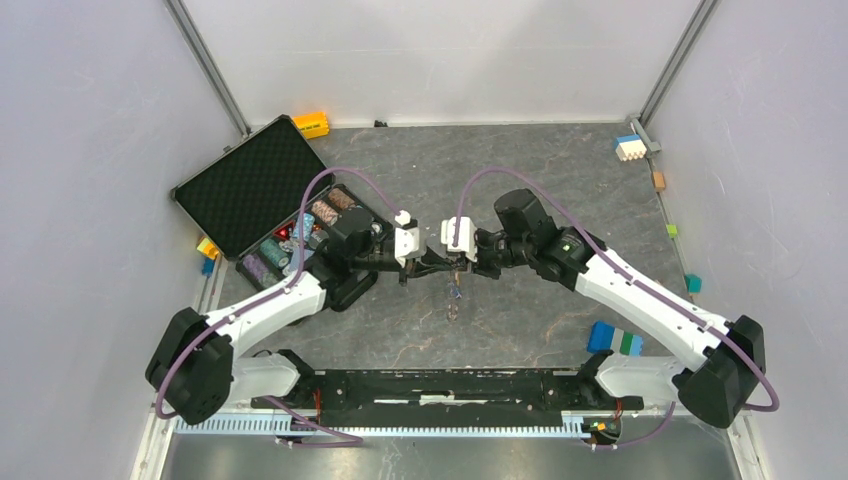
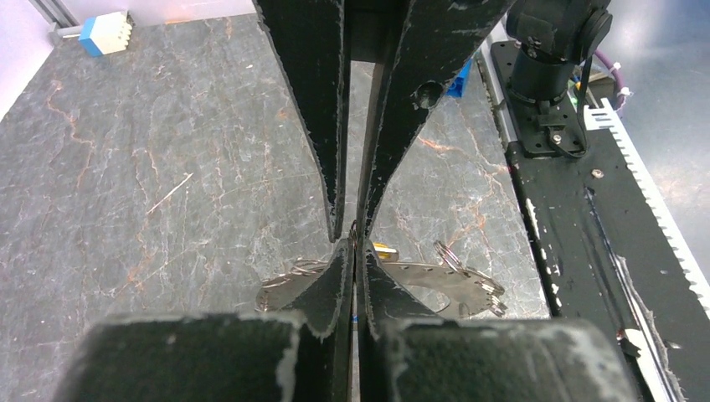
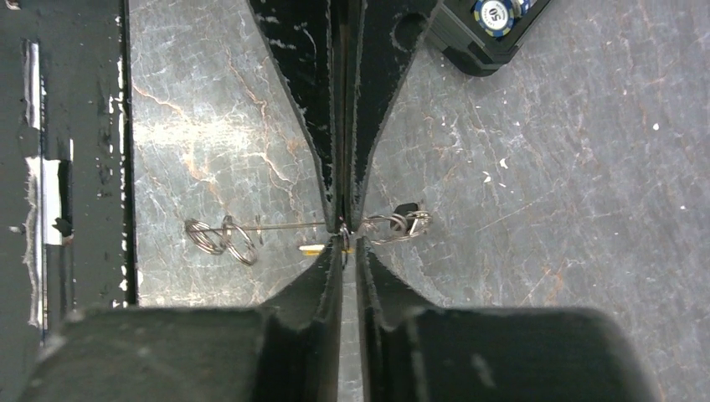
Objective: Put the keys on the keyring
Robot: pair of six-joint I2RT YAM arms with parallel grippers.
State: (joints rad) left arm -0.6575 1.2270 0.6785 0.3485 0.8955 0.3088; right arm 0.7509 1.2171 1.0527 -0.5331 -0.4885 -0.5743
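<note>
Left tool (image 3: 343, 218) and right tool (image 3: 351, 245) meet tip-to-tip at the keyring (image 3: 276, 225).

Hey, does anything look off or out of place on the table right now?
The keyring looks odd: a flat, curved metal plate, small rings at both ends, not a round loop. Toy blocks also lie scattered along the table edges.

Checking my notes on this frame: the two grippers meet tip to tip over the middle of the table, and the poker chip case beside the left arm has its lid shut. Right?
Only the lid is wrong: the top external view shows the poker chip case open, chips showing. The left gripper and right gripper do meet tip to tip over the middle of the table.
</note>
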